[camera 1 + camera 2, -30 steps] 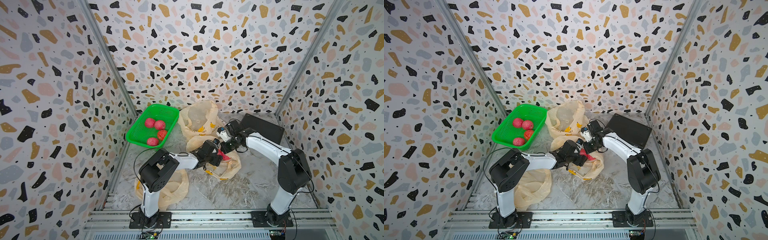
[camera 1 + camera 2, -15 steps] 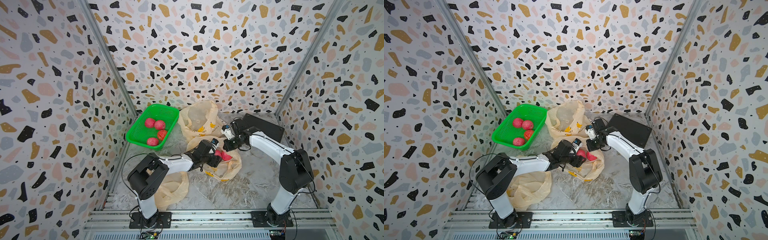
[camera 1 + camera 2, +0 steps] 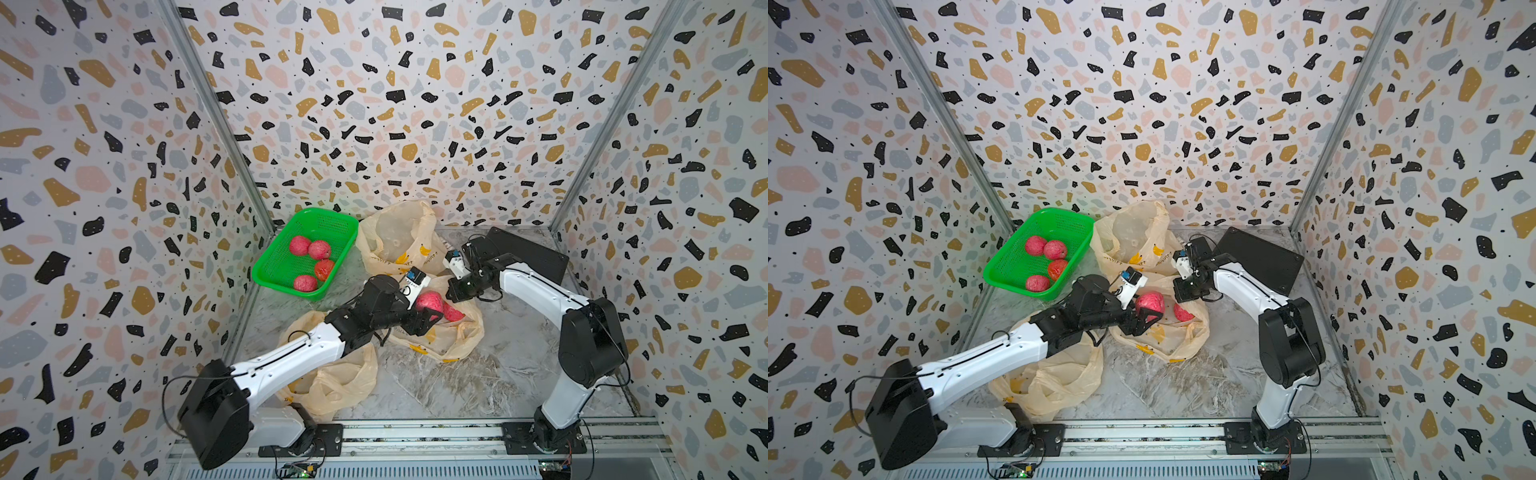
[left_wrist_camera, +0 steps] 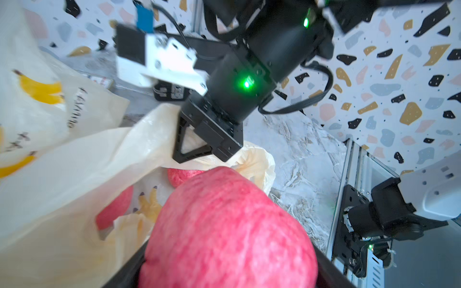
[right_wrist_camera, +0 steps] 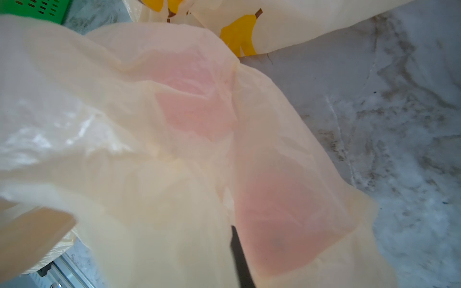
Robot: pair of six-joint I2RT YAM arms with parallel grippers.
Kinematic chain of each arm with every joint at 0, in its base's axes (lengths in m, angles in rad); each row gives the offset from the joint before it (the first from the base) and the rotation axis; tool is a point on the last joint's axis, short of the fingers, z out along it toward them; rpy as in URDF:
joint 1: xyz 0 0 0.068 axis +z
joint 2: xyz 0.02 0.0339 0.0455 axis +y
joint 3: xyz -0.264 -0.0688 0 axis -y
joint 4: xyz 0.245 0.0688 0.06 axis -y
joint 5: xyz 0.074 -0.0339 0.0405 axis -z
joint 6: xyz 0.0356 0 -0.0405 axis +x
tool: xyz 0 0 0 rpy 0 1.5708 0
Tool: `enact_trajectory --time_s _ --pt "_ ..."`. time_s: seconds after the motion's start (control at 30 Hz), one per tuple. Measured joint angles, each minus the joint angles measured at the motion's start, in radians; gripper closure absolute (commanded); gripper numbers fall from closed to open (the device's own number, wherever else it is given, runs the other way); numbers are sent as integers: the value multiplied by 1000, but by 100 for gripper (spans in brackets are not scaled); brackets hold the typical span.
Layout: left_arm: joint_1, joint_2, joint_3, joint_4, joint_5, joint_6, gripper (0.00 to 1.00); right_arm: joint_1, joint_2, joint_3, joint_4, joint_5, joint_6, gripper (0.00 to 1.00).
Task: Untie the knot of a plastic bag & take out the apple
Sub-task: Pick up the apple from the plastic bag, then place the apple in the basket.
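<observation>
The apple (image 3: 429, 300) is out. A second ago the left gripper (image 3: 424, 312) was down inside the mouth of the plastic bag (image 3: 453, 340). Now it has drawn back with the red fruit clamped between its fingers, clear above the rim of the bag in both top views. The left wrist view shows the apple filling the space between the jaws. The knot must already be undone, since the mouth gapes open, so to my eye what is left is carrying the fruit away, probably to the green basket (image 3: 266, 278), where four apples already lie. A second apple (image 3: 451, 312) shows inside the bag, just beyond the lifted one. The left arm (image 3: 291, 353) has changed shape to do this. It was folded up tight over its base, and now its forearm is raised high, reaching over toward the bag, with the shoulder housing swung out to the side and the gripper tilted outward, the apple at its tip. The right arm (image 3: 536, 286) has hardly moved. It rises from its base, bends, and reaches down and inward. The right gripper (image 4: 199, 147) is clenched on the bag's far edge, holding the plastic taut above the tabletop (image 3: 498, 374) and keeping the opening up.
</observation>
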Motion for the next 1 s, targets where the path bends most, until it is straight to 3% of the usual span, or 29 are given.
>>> enact_trajectory --time_s 0.17,0.37,0.63,0.73,0.83,0.9,1.0 --pt "148 -114 73 -135 -90 0 91 0 -22 -64 0 0 8 100" --pt "450 -66 209 -233 -138 6 80 0 -74 -100 0 1 11 100" --pt "758 210 328 -259 -115 0 81 0 -79 -100 2 3 9 100" --pt "826 348 387 -265 -134 -2 82 0 -79 -100 1 3 6 100" --pt "871 462 431 -261 -154 -10 69 0 -79 -100 0 2 5 100" --pt "888 526 462 -265 -161 -14 80 0 -77 -100 0 0 4 100" --pt "899 606 504 -259 -174 -18 88 0 -66 -100 0 0 4 100"
